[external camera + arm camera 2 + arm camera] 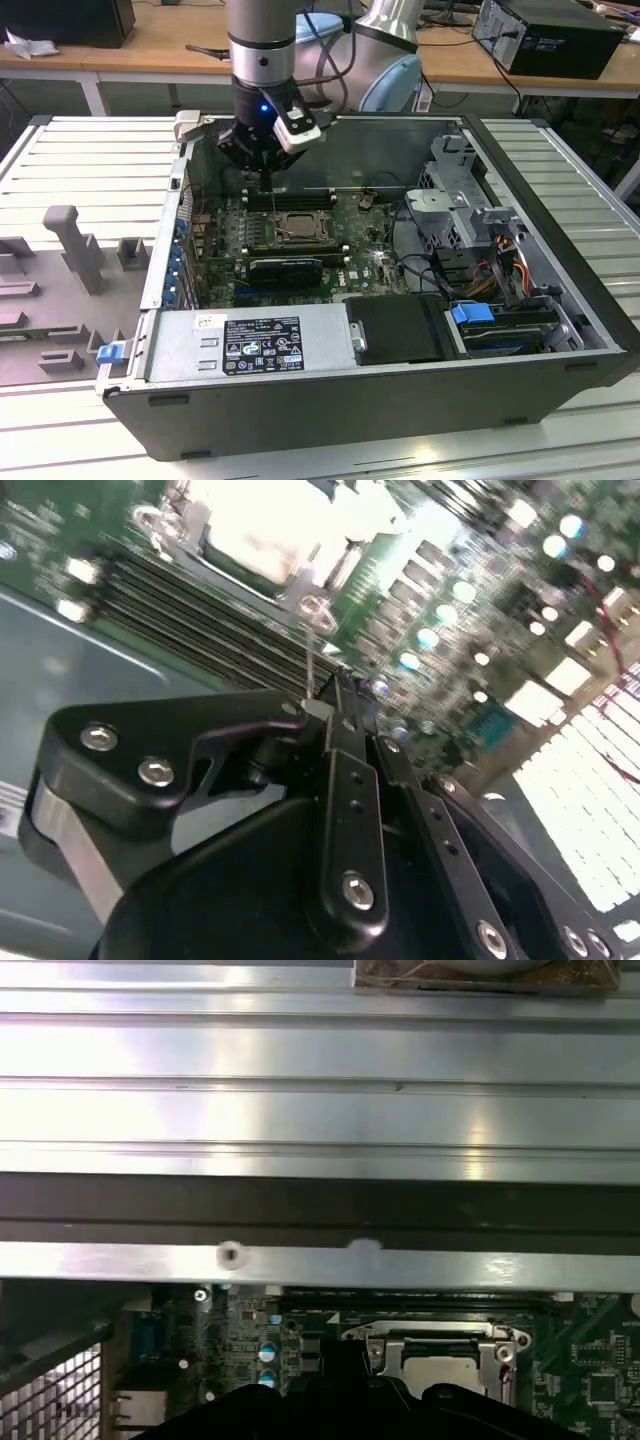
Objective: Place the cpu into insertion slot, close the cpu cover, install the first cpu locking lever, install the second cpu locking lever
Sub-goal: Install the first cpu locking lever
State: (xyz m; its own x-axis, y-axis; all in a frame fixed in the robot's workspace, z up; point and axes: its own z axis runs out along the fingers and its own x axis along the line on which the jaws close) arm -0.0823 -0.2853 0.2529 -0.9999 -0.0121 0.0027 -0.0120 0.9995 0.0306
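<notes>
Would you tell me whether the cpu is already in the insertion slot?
In: the cpu lies flat inside the insertion slot in the first wrist view, with silvery metal framing it. The gripper hovers just beyond the socket.

Hand (262, 172): we see matte black.
Cpu (440, 1368), just beside the hand: we note pale silver.
Cpu cover (390, 1345): silvery.
Circuit board (365, 262): green.
Worktop (90, 160): we see ribbed silver.

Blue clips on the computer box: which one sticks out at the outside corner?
The blue clip at the exterior view's left front corner, beside the power supply. The other blue clip sits inside the case, atop the drive bay.
</notes>
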